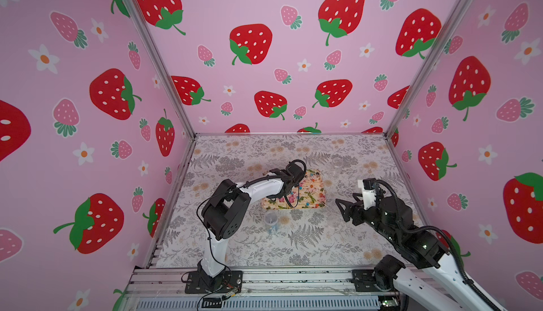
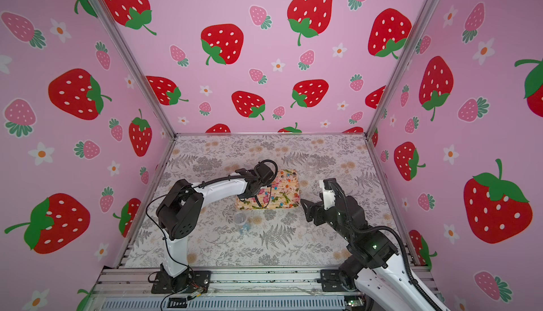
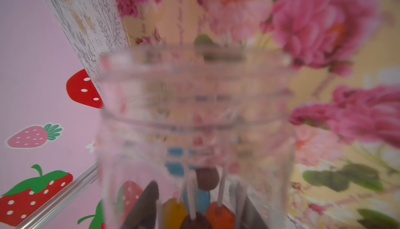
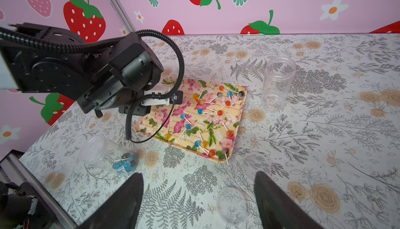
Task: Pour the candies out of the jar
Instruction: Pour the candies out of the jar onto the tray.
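the grey botanical-print table covering (image 1: 293,247) is being occupied near its middle by the rectangular yellow tray with pink floral print (image 4: 239,117). the left arm is being extended over the tray. the right arm is being held off to the tray's side.

the clear cylindrical plastic jar with a threaded neck (image 3: 194,109) is being gripped by the left gripper (image 3: 199,192), with the dark fingers (image 3: 147,204) pressed on its body. the right gripper (image 4: 198,175) is being presented with its jaws wide apart and nothing between them. it is above bare table beside two clear round lids (image 4: 232,204), well apart from the jar.

the jar's long axis is being aligned with the left gripper's own reach. the mouth is being pointed away from the fingers toward the tray, and the base end is being placed nearest them. the view is blurred, so the steepness of the tilt cannot be told.

the candies, small round-headed lollipops on thin white sticks (image 3: 206,179), are being shown inside the jar at the finger end in brown, blue, orange and yellow. many more (image 4: 219,112) are being shown scattered across the tray, so pouring is being judged as partly done.

the coming move is being judged to depend on the mouth being lowered below the base while it is over the tray. the left arm is being judged as the one placed for this.
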Robot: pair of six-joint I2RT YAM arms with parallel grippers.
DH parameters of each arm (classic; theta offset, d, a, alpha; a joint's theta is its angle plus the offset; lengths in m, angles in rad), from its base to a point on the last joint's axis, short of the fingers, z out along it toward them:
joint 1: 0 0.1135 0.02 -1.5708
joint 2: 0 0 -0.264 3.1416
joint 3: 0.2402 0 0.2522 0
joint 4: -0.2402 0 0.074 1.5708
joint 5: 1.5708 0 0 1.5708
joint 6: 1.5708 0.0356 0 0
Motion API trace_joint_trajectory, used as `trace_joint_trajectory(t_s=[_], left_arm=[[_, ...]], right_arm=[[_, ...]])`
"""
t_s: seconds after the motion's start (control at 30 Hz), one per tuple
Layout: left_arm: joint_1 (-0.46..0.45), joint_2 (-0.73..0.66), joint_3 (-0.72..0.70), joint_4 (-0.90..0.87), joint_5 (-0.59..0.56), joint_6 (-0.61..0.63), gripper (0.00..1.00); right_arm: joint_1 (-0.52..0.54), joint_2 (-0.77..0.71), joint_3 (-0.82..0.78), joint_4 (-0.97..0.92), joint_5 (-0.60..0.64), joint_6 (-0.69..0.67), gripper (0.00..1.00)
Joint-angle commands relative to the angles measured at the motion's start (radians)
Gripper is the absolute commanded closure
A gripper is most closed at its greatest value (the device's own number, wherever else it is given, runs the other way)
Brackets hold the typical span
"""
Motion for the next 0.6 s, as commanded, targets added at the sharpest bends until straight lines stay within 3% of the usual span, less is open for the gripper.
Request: trace_joint_trajectory(t_s=[0.0, 0.23, 0.57], left_arm=[[-0.024, 0.015, -0.036, 0.103, -0.114, 0.125, 0.55], [-0.052, -0.006, -0.1, 0.219, -0.178, 0.265, 0.55], [-0.062, -0.032, -0.116, 0.24, -0.209, 0.324, 0.55]], right_arm=[[-0.006, -0.007, -0.006, -0.006, -0.021, 0.004, 0.18], [-0.005, -0.018, 0.0, -0.022, -0.04, -0.014, 0.18], [-0.006, -0.044, -0.015, -0.023, -0.042, -0.017, 0.17]])
